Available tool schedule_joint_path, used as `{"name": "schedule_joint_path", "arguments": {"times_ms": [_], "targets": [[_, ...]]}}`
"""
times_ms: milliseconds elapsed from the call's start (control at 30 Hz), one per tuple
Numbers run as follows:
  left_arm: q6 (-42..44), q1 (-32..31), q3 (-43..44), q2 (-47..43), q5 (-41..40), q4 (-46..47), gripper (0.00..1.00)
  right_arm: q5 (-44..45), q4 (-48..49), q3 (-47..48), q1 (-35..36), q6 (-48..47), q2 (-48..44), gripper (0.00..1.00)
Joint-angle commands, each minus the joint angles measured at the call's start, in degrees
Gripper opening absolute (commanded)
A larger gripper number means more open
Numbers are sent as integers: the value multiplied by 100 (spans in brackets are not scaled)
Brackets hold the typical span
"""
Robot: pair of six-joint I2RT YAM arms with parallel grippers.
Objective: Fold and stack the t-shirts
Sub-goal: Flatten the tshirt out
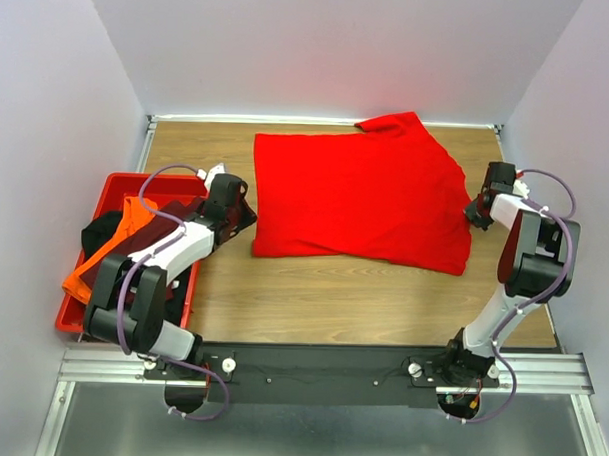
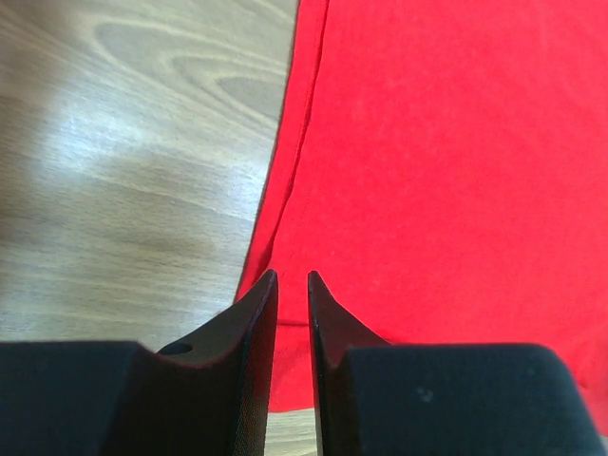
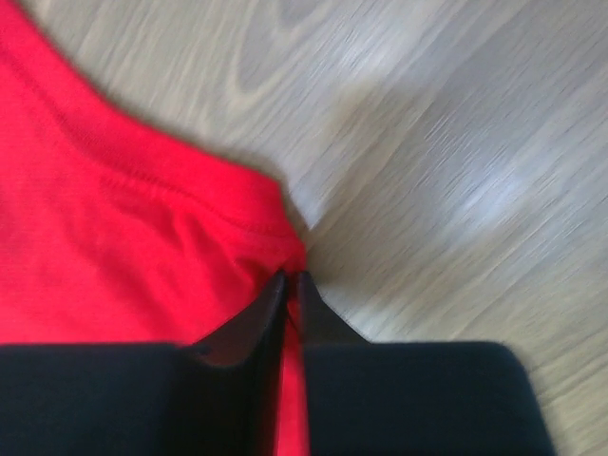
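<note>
Right wrist: pincer (image 3: pixel 292 277) tight on red t-shirt (image 3: pixel 114 237).

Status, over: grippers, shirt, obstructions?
Right gripper shut on red t-shirt, right edge. Left gripper slightly open at its left edge, gripping nothing. Crate off left, apart from it.

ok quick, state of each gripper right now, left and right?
Left gripper: jaws slightly apart over the red t-shirt edge; cannot tell if it grips.
Right gripper: closed, pinching the red t-shirt's edge.
</note>
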Motion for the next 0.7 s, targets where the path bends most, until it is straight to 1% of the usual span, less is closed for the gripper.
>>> {"name": "schedule_joint_path", "arguments": {"times_ms": [0,33,67,100,133,233,267,333,400,567,667], "targets": [[-89,-207,272,200,-223,-176,26,-592,-131,-308,88,70,-436,21],[-106,-251,325,253,-276,-211,26,-653,-123,-371,114,70,-550,26],[-159,-321,395,384,-363,-264,26,-688,-105,-441,210,61,-786,34],[-185,-383,509,472,-408,-369,26,-697,-96,-494,255,61,-902,35],[-229,-505,580,551,-547,-448,26,-724,-88,-608,316,53,-1007,40],[-334,-699,817,990,-724,-650,26,-750,-79,-731,632,9,-1447,41],[-344,-743,861,1070,-777,-686,27,-759,-87,-810,816,0,-1630,47],[-379,-831,993,1193,-882,-800,26,-759,-87,-881,984,-27,-1816,48],[-414,-971,1055,1316,-970,-879,26,-820,-79,-1030,1203,-27,-2009,54],[-528,-1218,1038,1264,-1172,-1081,27,-1005,-70,-1347,1635,-70,-2580,55],[-581,-1350,950,1272,-1208,-1134,28,-1075,-61,-1487,1872,-62,-2696,55]]}}
